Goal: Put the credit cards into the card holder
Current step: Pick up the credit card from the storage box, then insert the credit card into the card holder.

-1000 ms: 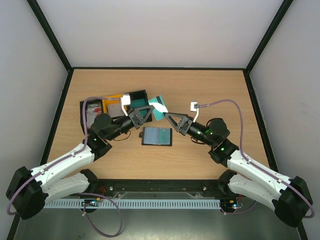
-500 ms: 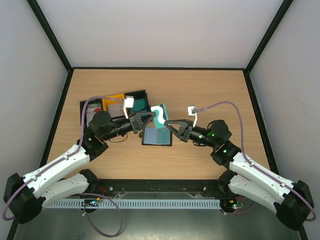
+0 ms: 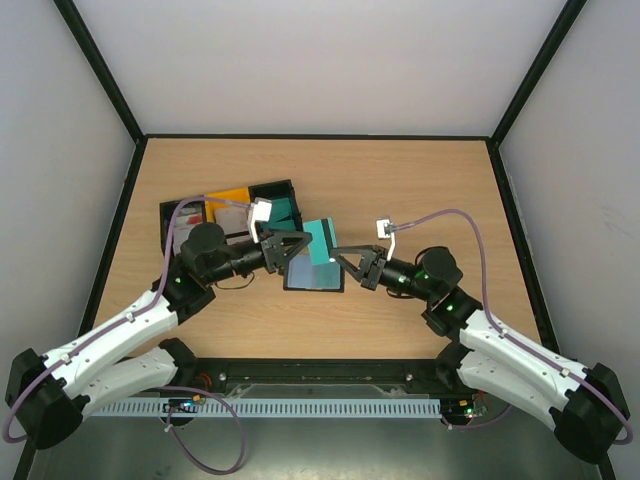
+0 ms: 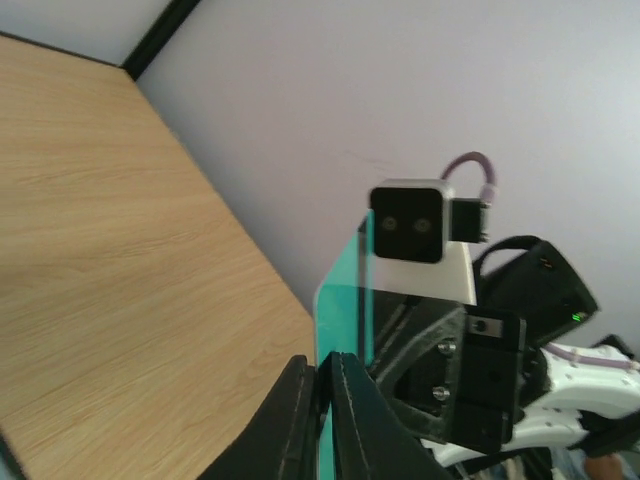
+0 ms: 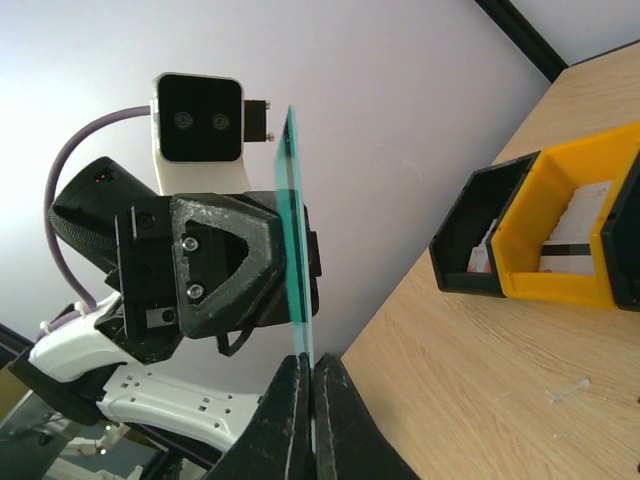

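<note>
A teal credit card (image 3: 321,240) stands on edge in the air, pinched from both sides. My left gripper (image 3: 300,247) is shut on its left edge and my right gripper (image 3: 341,256) is shut on its right edge. The card hangs high above the far edge of the open black card holder (image 3: 313,274), which lies flat on the table. In the left wrist view the jaws (image 4: 322,400) clamp the card (image 4: 345,310). In the right wrist view the jaws (image 5: 306,400) clamp the same card (image 5: 295,230) edge-on.
Three small bins sit in a row at the far left: a black bin (image 3: 183,218) holding red-and-white cards, a yellow bin (image 3: 228,203) holding white cards, and a black bin (image 3: 280,200) holding teal cards. The yellow bin (image 5: 580,230) also shows in the right wrist view.
Both grippers have moved nearer and lower together with the teal card, from over the bins' edge to high above the card holder.
</note>
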### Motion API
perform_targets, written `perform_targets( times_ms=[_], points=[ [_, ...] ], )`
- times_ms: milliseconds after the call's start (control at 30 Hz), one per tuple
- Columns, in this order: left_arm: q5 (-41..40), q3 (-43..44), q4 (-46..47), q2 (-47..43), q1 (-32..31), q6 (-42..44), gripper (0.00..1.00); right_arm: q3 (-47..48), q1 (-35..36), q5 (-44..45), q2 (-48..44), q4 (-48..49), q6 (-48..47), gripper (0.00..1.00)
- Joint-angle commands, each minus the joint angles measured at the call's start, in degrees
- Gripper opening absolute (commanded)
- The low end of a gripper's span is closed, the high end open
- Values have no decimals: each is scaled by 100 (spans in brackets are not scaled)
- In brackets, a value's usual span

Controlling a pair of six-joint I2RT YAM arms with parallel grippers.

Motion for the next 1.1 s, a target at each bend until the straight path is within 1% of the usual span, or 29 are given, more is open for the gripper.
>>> perform_targets(
  times_ms=[0,33,67,100,133,167,200,233,267,333,433,500,600,733,800,1067],
  points=[
    [-431,-61,-518,45,14,138,9,-272,15,469,-113,349,155,2],
    [-466,-111,-505,77,14,122,9,-312,15,541,-68,311,173,2],
    [-474,-160,-459,121,14,116,13,-349,15,607,-24,265,189,2],
    [-555,-187,-467,164,14,126,24,-393,14,689,23,208,210,2],
    [-736,-173,-655,207,14,147,47,-422,8,810,60,116,216,2],
    [-972,-136,-902,249,14,187,62,-455,14,968,91,-5,220,2],
    [-1270,-113,-1126,283,14,243,69,-482,15,1146,118,-166,208,2],
    [-1537,-118,-1307,309,14,290,71,-520,15,1442,158,-334,208,2],
    [-1733,-172,-1401,329,14,306,72,-558,15,1665,187,-533,216,2],
    [-1912,-414,-1296,410,8,269,72,-645,14,2076,361,-847,245,2],
    [-1936,-844,-954,816,-39,140,67,-815,15,2311,806,-998,366,2],
    [-2126,-881,-901,1202,-142,150,61,-917,15,2201,1148,-789,438,2],
    [-2741,-781,-1077,1827,-386,212,55,-1084,19,2091,1604,-329,525,2],
    [-3444,-774,-1253,2412,-472,196,46,-1256,31,2154,2137,278,535,2],
    [-3619,-771,-1265,2516,-482,194,45,-1263,32,2113,2397,502,541,2],
    [-3721,-778,-1330,2810,-495,249,43,-1207,32,1551,3437,1741,895,2]
  ],
)
